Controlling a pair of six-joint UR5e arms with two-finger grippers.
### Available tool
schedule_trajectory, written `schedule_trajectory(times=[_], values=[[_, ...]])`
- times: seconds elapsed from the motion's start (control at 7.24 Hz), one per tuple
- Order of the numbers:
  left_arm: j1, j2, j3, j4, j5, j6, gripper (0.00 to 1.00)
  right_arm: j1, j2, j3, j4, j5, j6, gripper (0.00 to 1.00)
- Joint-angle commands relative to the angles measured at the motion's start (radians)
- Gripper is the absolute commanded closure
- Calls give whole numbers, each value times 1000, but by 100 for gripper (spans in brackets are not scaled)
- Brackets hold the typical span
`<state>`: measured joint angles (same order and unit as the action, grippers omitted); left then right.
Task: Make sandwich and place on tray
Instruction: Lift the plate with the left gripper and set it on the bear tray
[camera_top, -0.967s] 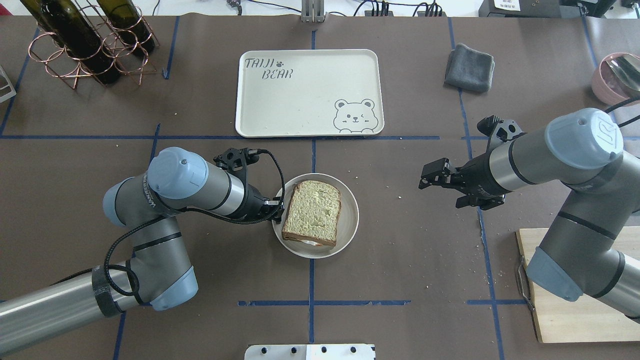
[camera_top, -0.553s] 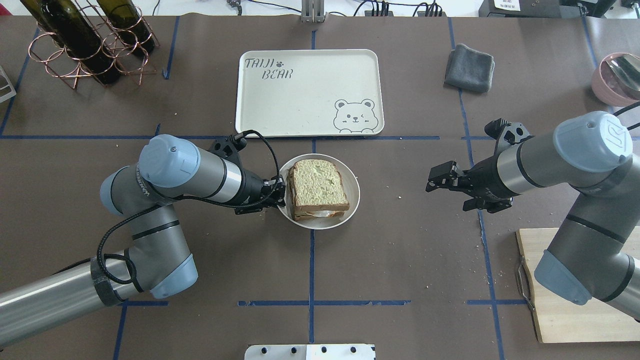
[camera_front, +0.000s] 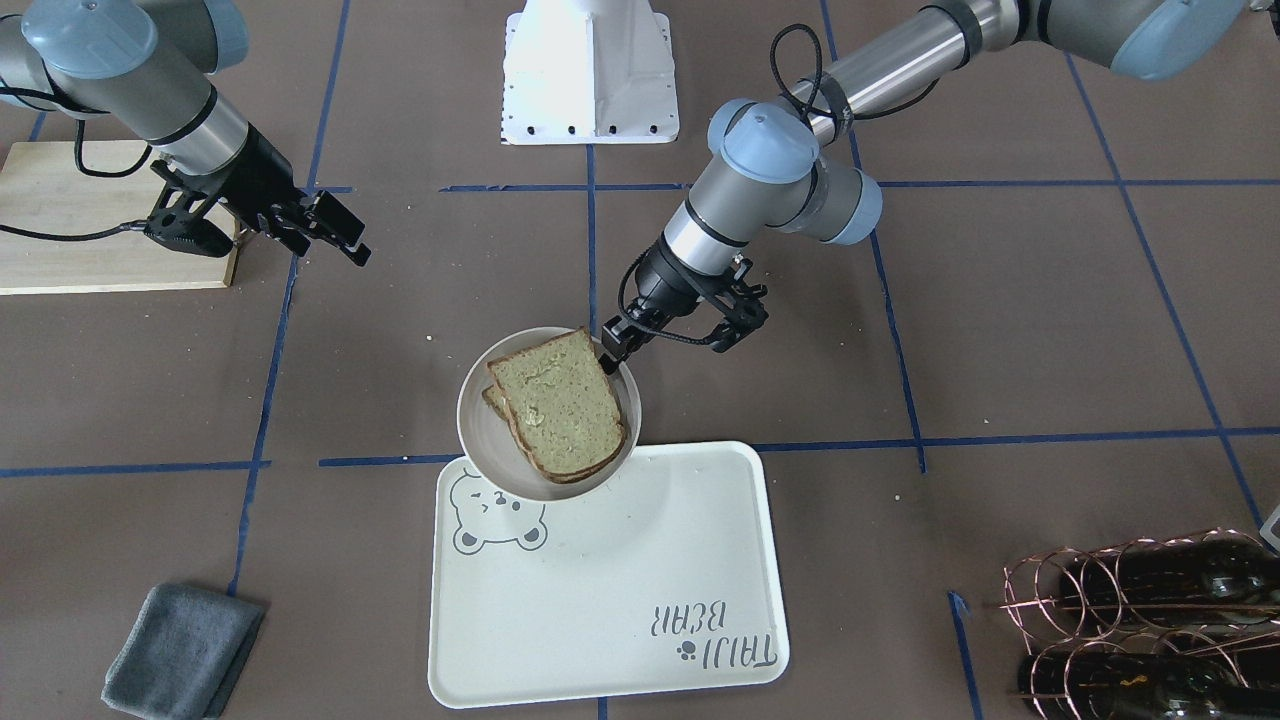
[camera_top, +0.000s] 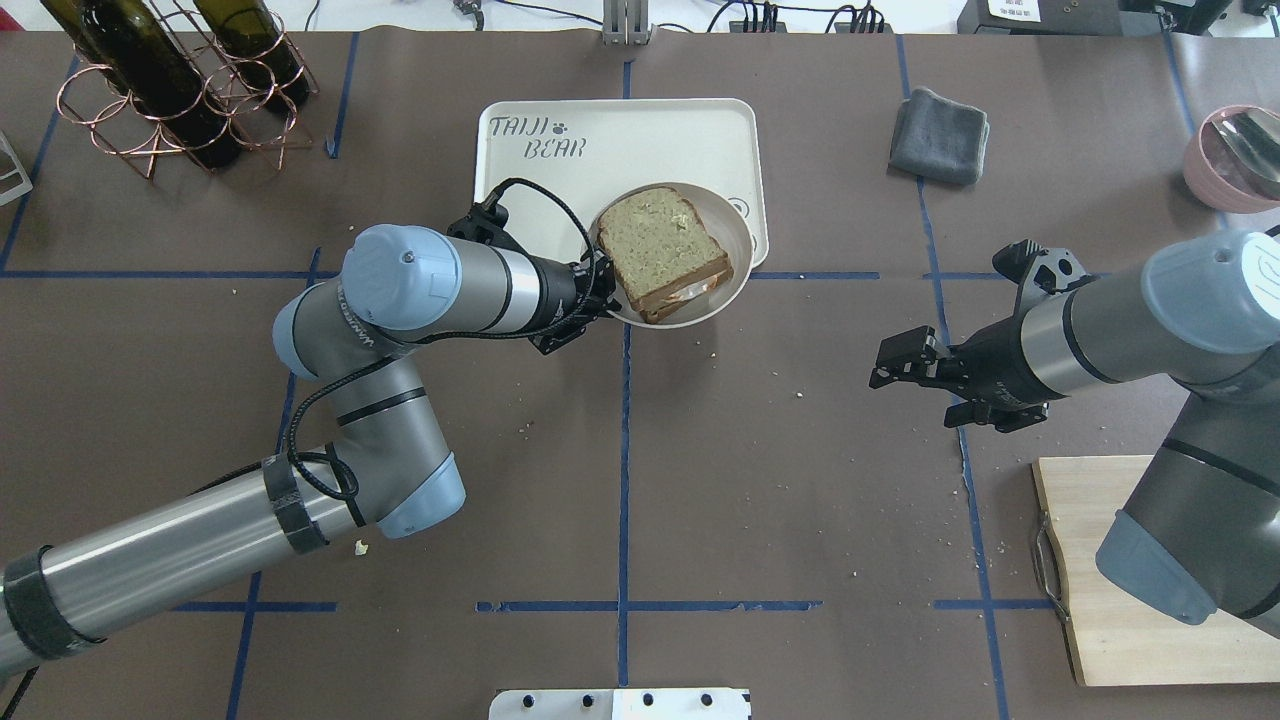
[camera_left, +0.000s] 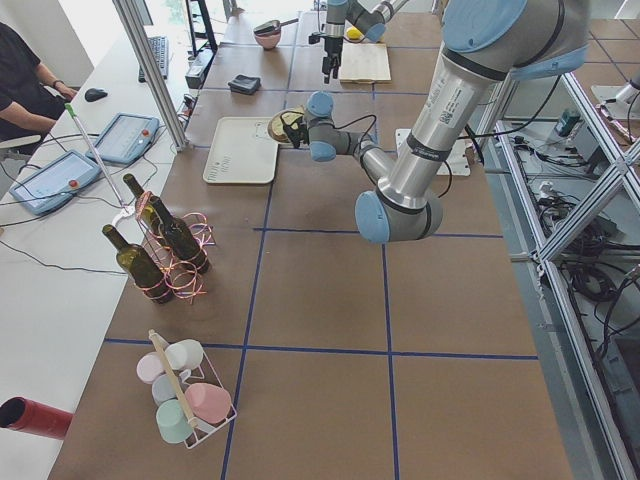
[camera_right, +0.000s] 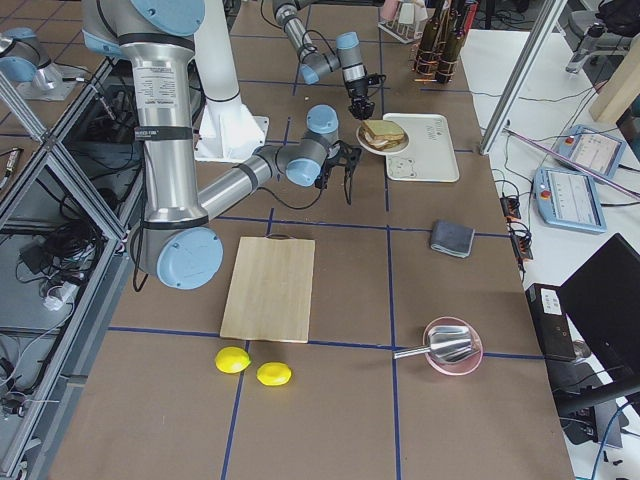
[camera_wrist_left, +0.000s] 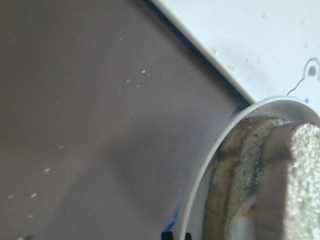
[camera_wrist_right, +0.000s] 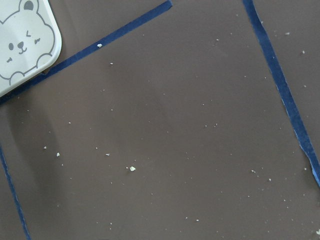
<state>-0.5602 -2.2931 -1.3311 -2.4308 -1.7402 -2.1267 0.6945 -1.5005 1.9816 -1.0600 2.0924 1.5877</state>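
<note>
The table is covered in brown paper crossed by blue tape lines and dotted with crumbs. The left arm reaches forward from the near left. The right arm bends in from the right, above a wooden board at the near right corner.

The tray lies flat at the far middle, cream with a raised rim and rounded corners. Its lettering is in the far left corner.

A white plate hangs over the tray's near right corner. Its far half covers the bear drawing and its near half juts past the tray's near rim over the table. It throws a soft shadow on the tray. Whether it touches the rim cannot be told.

The sandwich lies on the plate. It is two tan slices with dark crust, stacked slightly askew, and the top face is pale and pitted. A strip of white egg peeks out along the edge nearest the robot.

The left gripper pinches the plate's left rim. Bare tray floor shows to the far and left sides of the plate.

The right gripper hovers with fingers spread over a tape line, well to the plate's right.

A grey cloth lies well right of the tray. A wire rack of bottles stands at the far left.
</note>
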Motion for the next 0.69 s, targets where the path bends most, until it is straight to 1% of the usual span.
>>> schedule_trajectory(times=[0.0, 0.28, 0.41, 0.55], values=[[-47, -80, 160, -36, 77, -30, 100, 8, -13, 17, 0, -2, 0, 0], [-58, -144, 319, -88, 91, -27, 100, 7, -21, 32, 0, -2, 0, 0], [-60, -155, 355, -97, 91, -24, 100, 7, -21, 33, 0, -2, 0, 0], [-58, -155, 357, -97, 91, -16, 100, 7, -21, 33, -2, -2, 0, 0]])
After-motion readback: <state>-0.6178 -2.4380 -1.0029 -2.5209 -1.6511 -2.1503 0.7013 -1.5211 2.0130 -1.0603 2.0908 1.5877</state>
